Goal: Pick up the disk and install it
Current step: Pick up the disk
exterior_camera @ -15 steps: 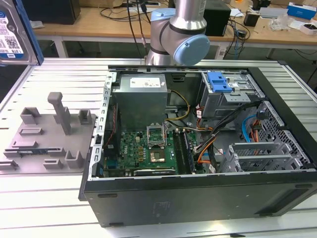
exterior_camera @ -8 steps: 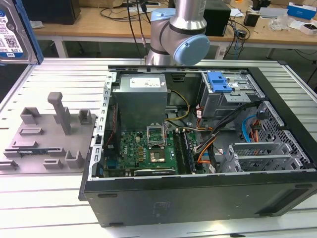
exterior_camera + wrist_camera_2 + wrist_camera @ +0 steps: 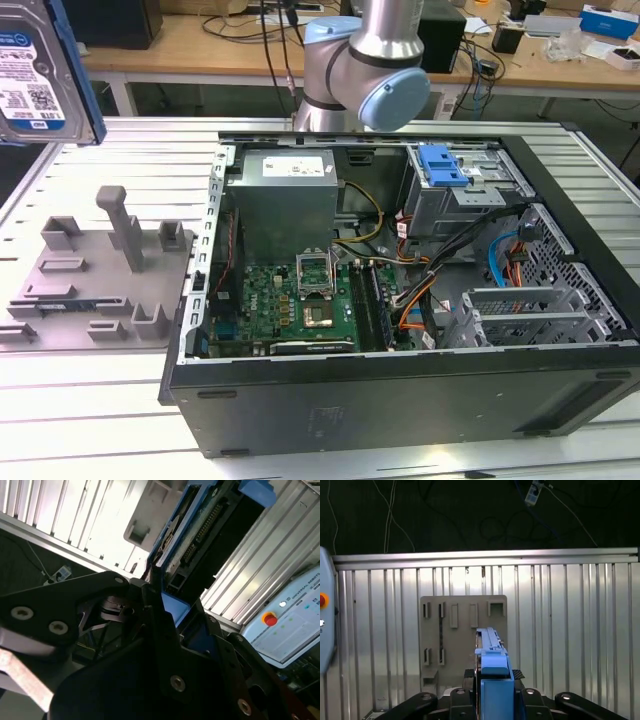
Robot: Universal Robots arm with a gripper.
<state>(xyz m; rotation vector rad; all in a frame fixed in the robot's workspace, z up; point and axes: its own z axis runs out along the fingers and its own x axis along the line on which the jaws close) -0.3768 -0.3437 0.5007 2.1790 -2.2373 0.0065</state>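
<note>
**Claw clamped on flat silver-metal hard disk with white-and-blue label, held in the air**

In both wrist views the claw is closed on the disk's blue plastic carrier rail, pinching it from both sides. In the exterior view the disk hangs at 10 o'clock, clear above the grey slotted fixture plate on the ribbed aluminium tabletop. The open black computer case sits just beside the plate, at its 3 o'clock. A small ribbed blue plastic latch is at the case's 1 o'clock.

Silver arm, pale-blue joint caps
</note>
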